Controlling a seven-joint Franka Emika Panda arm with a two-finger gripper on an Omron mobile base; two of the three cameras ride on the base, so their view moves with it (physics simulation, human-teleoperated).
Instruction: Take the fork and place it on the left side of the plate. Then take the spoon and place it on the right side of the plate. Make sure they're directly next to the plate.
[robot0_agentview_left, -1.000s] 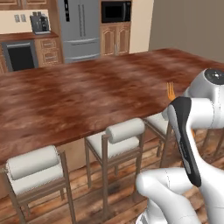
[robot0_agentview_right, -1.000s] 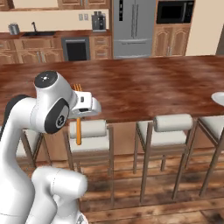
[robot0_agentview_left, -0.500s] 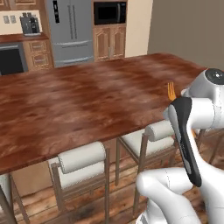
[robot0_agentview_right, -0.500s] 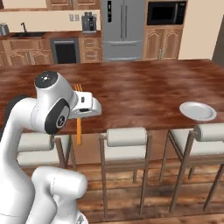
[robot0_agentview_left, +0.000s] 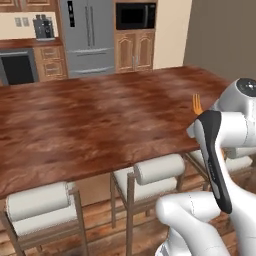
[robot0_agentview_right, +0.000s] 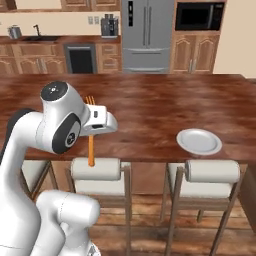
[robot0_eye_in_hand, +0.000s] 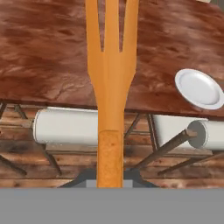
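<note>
Kitchen island, dark wood counter (robot0_agentview_right: 165, 107), stools tucked beneath. Gripper (robot0_agentview_right: 91, 131) clamped tight on fork (robot0_agentview_right: 90, 145), held off near counter edge. Fork long axis roughly level: tines (robot0_agentview_left: 197, 104) pointed forward, handle back. Plate (robot0_agentview_right: 199, 141) seen resting near counter front edge, well apart to gripper's right, nothing on it.

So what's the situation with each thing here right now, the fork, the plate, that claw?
fork: held roughly level in the claw, tines forward, off the counter.
claw: shut on the fork's handle.
plate: empty, flat on the counter near its front edge, nothing beside it.
stools: tucked under the counter, unoccupied.
</note>
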